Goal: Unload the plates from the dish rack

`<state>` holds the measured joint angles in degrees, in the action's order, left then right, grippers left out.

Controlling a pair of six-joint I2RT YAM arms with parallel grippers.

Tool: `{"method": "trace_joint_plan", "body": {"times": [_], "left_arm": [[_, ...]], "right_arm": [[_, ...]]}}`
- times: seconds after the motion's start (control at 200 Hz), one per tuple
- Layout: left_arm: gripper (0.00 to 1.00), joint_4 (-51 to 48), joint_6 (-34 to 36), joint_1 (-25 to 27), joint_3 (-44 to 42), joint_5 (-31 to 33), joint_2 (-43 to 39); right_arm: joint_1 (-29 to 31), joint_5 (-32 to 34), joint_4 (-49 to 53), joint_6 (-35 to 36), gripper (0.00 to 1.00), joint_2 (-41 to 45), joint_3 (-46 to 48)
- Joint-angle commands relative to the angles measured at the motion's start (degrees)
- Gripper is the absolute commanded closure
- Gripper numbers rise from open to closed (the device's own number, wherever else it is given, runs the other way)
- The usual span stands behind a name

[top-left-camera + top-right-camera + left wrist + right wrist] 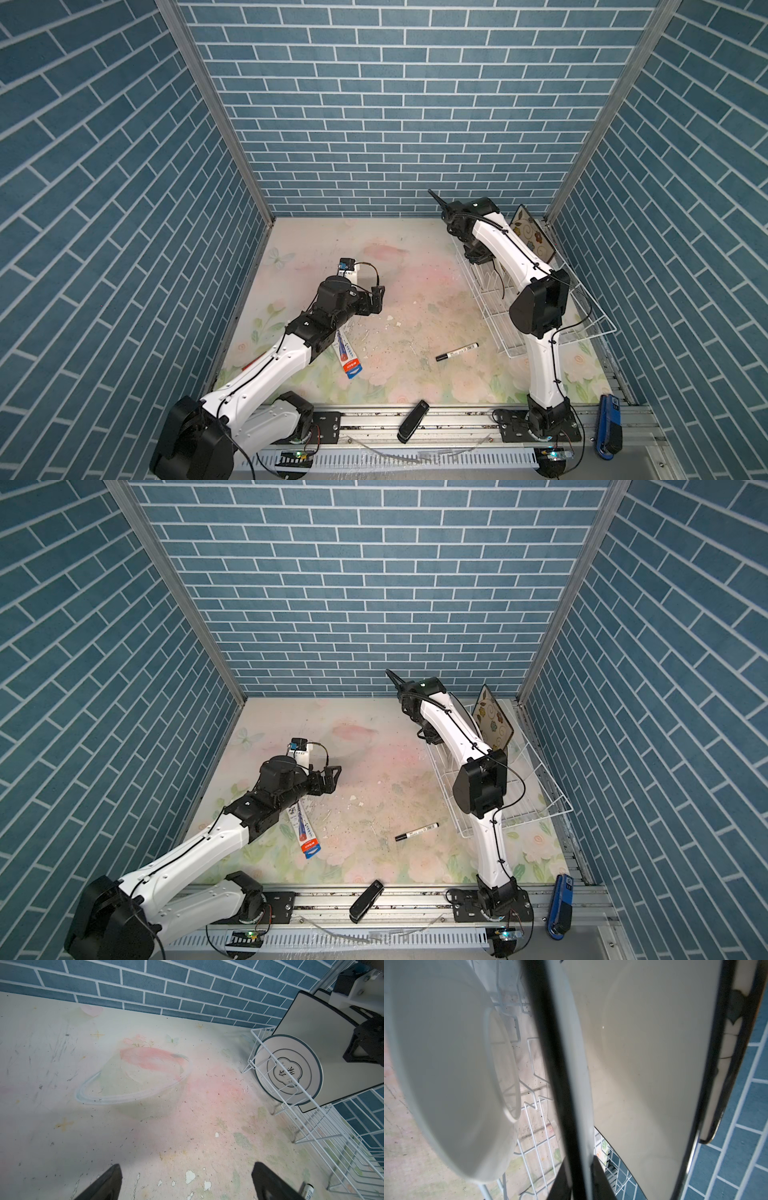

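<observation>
Square plate [307, 1028]: white, thin black rim, upright in dish rack [496, 320].
Round plate [270, 1049]: dark rim.
Flowered plate [532, 239]: cream.
Right gripper [580, 1180]: you see it pinching the square plate's edge.
Left gripper [187, 1167]: wide, empty.

A robot test cell dressed as a kitchen corner. Printed blue brick walls [374, 104] stand between bare aluminium posts [223, 124]. The left arm [266, 365] and right arm [542, 365] are bolted to a metal rail [449, 422] along the near edge of a flower-printed tabletop [415, 291]. At far right a wire dish rack [496, 328] holds a white square plate [311, 1022].
</observation>
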<state>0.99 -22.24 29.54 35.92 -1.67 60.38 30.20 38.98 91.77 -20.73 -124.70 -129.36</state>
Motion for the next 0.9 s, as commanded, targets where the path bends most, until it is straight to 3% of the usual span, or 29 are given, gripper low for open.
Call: {"method": "trace_joint_plan", "body": {"times": [0.0,0.24,0.48,0.895], "left_arm": [[0.0,-1.08,0.14,0.26,-0.04,0.71,-0.33],[0.0,-1.4,0.0,0.26,0.25,0.87,-0.43],[0.0,-1.61,0.09,0.33,0.45,1.1,-0.44],[0.0,-2.14,0.0,0.27,1.21,1.32,-0.62]], "right_arm": [[-0.23,-0.46,1.22,-0.54,0.84,2.07,1.08],[-0.25,-0.32,1.05,-0.45,0.89,2.1,1.22],[-0.25,0.08,1.4,-0.71,1.0,1.83,0.8],[-0.23,0.36,1.75,-1.33,1.0,1.85,-0.3]]}}
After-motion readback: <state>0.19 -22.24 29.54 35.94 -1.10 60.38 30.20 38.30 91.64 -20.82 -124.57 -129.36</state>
